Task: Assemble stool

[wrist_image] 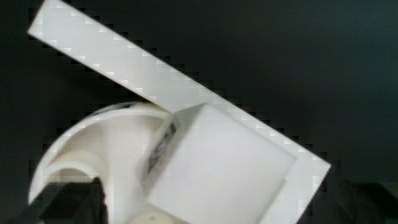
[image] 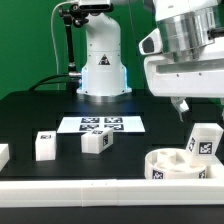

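The round white seat [image: 180,166] lies at the exterior view's right, near the front rail. One tagged leg block [image: 203,142] leans tilted in it. My gripper [image: 194,106] hangs just above that block, open and touching nothing; only one dark fingertip [image: 181,103] shows. Two more leg blocks [image: 45,146] [image: 96,142] stand loose on the black table, and the end of a border side rail is cut off by the left edge. In the wrist view the leg block [wrist_image: 222,165] fills the middle, with the seat's curved wall [wrist_image: 98,150] beside it. My fingers show at the bottom corners there.
The marker board [image: 100,124] lies flat mid-table in front of the robot base [image: 100,70]. The long white border rail [image: 90,190] runs along the front edge and a short side rail shows as a slanted white strip [wrist_image: 125,60] in the wrist view.
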You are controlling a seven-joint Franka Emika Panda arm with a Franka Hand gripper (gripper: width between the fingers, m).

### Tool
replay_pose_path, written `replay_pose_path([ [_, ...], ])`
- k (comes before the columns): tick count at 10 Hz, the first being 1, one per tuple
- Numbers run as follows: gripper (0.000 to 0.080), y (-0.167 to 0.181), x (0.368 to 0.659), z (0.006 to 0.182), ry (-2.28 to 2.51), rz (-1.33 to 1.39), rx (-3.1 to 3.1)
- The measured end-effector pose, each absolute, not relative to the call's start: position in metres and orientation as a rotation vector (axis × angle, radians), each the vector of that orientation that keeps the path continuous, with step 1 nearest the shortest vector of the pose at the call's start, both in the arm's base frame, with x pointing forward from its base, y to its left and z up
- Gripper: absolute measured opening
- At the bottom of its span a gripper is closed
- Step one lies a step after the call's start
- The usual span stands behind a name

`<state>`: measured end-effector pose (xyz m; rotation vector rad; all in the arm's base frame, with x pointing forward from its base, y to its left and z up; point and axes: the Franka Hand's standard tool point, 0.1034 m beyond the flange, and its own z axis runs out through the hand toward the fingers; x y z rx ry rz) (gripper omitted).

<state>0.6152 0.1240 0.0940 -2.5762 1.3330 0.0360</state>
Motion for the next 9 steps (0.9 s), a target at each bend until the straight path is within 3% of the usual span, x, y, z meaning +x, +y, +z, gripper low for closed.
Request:
replay_pose_path([
  [4,0.0649,0.132,0.612,0.094,0.688,-0.087,-2.849],
  [9,0.0649,0.132,0.606,0.091,0.216,-0.144,-2.937],
])
